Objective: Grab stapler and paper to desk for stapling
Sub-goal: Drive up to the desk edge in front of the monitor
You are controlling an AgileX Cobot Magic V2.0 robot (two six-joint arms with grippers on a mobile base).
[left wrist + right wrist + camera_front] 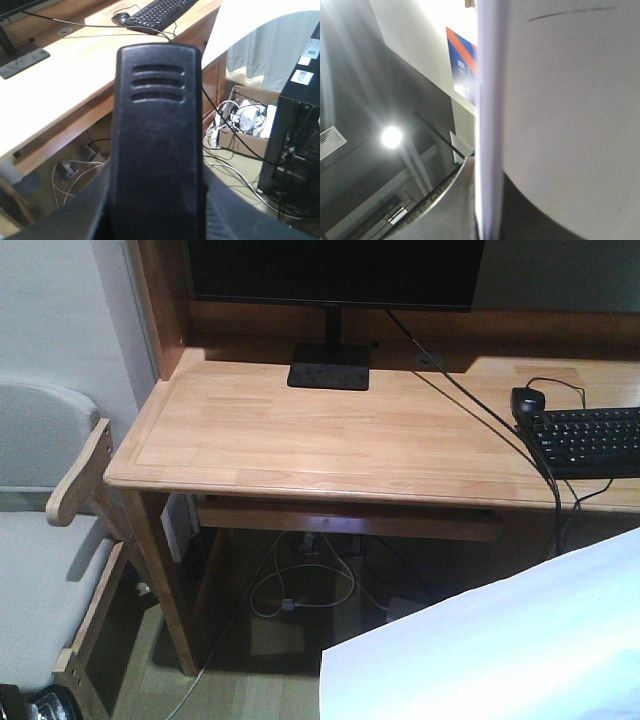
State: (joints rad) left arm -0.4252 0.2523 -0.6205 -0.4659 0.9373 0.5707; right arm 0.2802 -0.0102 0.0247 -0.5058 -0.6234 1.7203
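Inspection finding: neither item has reached the desk (300, 430), whose bare planks lie open from centre toward 9 o'clock in the front view. The left gripper (156, 220) is clamped on the stapler (157, 140). Its black ribbed body fills the wrist view, dark fingers flank its lower part, and it hangs over the floor off the desk's front edge. The right gripper (487, 220) appears closed on the paper (500, 640), though the jaws are mostly hidden behind the sheet's edge. In the front view the paper sits at 5 o'clock, short of the front rim. Hazards, by judgement: the sheets are thin and held at one side only, so they may droop and catch the front rim, buckling or pulling free. The keyboard (590, 440) and mouse (527, 400) at 3 o'clock, along with the cable (470, 405) running across the top, could snag a paper corner if it is set down too far right. The stapler's smooth plastic shell may twist in the grip on contact with the desk. The monitor base (330, 365) at 12 o'clock limits reach inward.
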